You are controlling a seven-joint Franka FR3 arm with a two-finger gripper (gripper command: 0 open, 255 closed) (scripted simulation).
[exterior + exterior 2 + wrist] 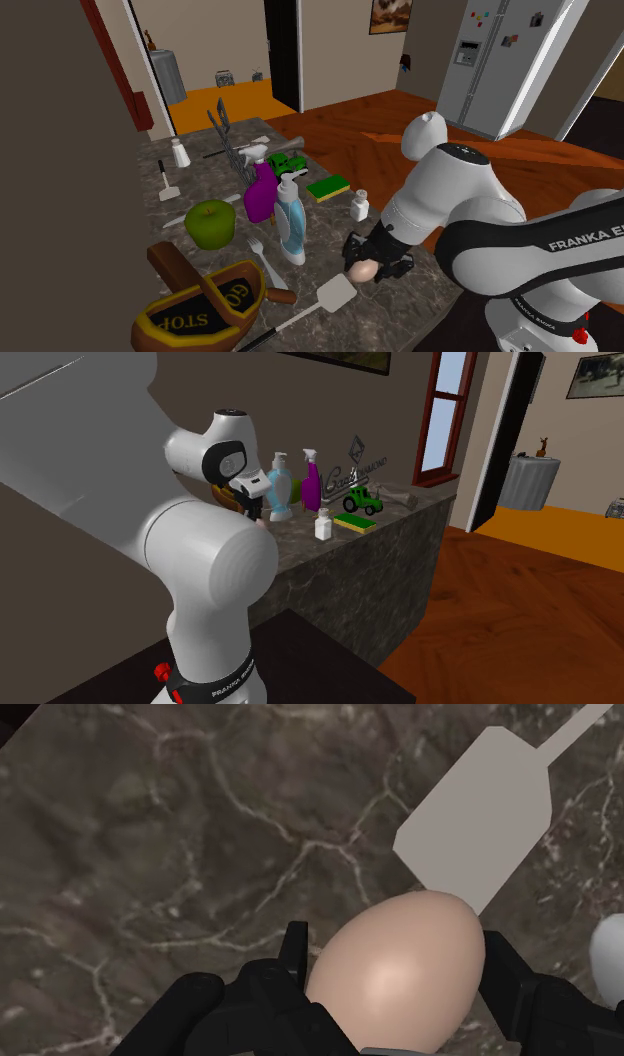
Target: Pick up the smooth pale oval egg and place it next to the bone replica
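A pale, smooth, pinkish-beige egg (400, 974) sits clasped between the two black fingers of the claw (395, 966). The fingers press against its sides, so the claw is closed on the egg. The egg's rounded end points away from the claw, toward a dark marbled table (150, 854). The pictures do not show whether the egg touches the table.

In the shoulder view, the claw (365, 262) and egg (362, 271) hang low over the table's near edge, at the end of the white arm.

Just past the claw lies a flat grey spatula (480, 814), its blade nearest the egg and its handle leading away. A small white bottle (359, 206) stands near the claw, and a green sponge (328, 187) lies a little farther off. A blue and white bottle (292, 225) and a purple spray bottle (260, 195) stand farther from the claw again, with a green apple (211, 222) beyond them.

The pale bone replica (285, 143) lies well apart from the claw, at the table's far end, just behind a green toy tractor (288, 163).
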